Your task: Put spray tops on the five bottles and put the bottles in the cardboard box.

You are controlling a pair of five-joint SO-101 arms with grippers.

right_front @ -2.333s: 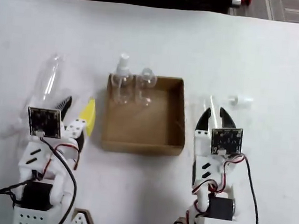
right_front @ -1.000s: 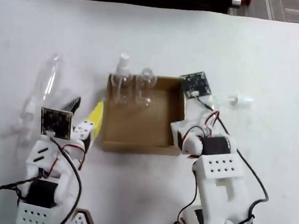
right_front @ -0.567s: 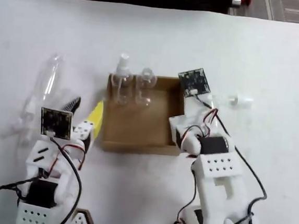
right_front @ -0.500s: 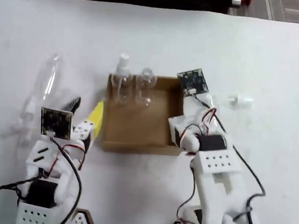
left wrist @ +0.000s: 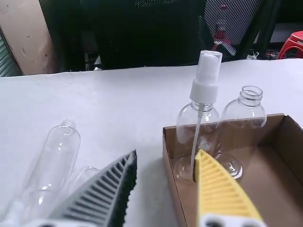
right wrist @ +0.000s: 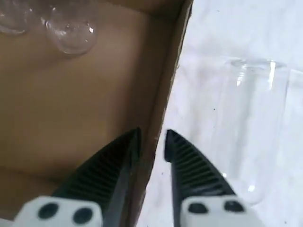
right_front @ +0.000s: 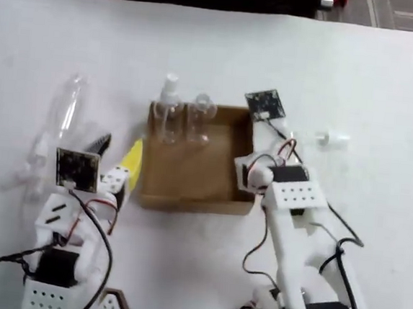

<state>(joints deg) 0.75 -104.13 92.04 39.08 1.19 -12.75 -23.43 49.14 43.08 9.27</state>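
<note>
My right end effector [right wrist: 152, 134] hangs over the right wall of the brown cardboard box [right wrist: 163, 99], its black fingers a little apart, one on each side of the wall and gripping nothing. The clear plastic bottle [right wrist: 251, 127] I judge to be next lies on the white table [right_front: 358, 74] just right of that wall, outside the box. Its long axis runs near to far, roughly along the wall (so I must shift right, not down). My left end effector [left wrist: 165, 155], spread wide and empty, sits left of the box, farther from that bottle.
</note>
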